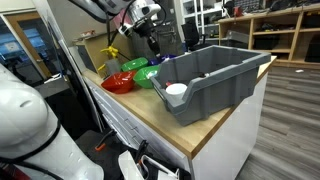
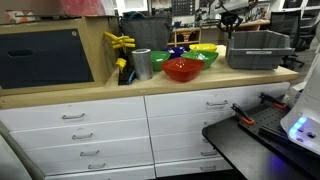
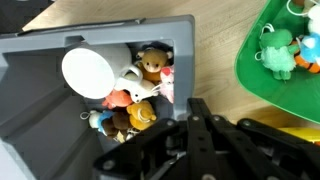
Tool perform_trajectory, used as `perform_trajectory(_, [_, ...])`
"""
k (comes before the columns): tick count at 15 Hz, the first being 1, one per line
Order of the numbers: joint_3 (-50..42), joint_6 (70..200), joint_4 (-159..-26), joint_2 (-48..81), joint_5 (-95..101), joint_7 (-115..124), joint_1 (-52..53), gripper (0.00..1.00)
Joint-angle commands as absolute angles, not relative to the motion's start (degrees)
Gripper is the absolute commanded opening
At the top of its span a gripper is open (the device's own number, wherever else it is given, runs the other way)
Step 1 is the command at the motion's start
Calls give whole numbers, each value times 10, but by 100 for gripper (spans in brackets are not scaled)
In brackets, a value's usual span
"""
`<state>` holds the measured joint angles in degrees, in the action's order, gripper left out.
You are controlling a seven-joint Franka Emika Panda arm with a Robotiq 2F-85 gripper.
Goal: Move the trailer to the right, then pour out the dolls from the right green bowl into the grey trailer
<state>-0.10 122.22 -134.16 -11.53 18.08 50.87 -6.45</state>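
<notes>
The grey trailer (image 1: 225, 75) stands at the end of the wooden counter, and it also shows in an exterior view (image 2: 258, 50). In the wrist view its wall (image 3: 35, 95) encloses a white round object (image 3: 88, 72) and several small toys (image 3: 135, 100). My gripper (image 3: 193, 103) is shut above the trailer's side wall and holds nothing. It points down towards the trailer. A green bowl (image 3: 262, 80) lies just beside the trailer and holds the dolls (image 3: 278, 52), green and red-orange.
A red bowl (image 1: 118, 83) and two green bowls (image 1: 146, 76) sit beside the trailer. A metal cup (image 2: 141, 64) and yellow objects (image 2: 120, 42) stand further along the counter. The trailer reaches the counter's end edge.
</notes>
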Motion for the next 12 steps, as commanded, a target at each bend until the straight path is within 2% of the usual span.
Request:
perform_trajectory(1, [-9,1209,-1353,-131,194,511,-79,0])
perform_trajectory(12, [34,1260,-1313,-111,132,487,-21,0])
